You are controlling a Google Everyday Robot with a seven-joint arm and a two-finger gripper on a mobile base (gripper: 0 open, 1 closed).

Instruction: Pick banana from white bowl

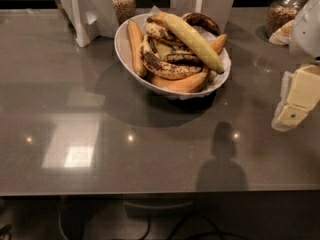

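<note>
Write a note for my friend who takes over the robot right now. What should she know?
Pincer: at the right edge of the view, over the grey table, well to the right of the white bowl, touching no fruit.
Banana: the long pale yellow-green one, lying on top of the pile in the bowl, slanting from back-left to front-right.
Done: nothing picked yet.
Left: move the pincer over the bowl, grip that banana, lift it out.

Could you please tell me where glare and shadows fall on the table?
In the camera view, a bright rectangular glare patch sits on the table at lower left; the white bowl casts a dark shadow around its base; the claw hangs at the right edge.
</note>
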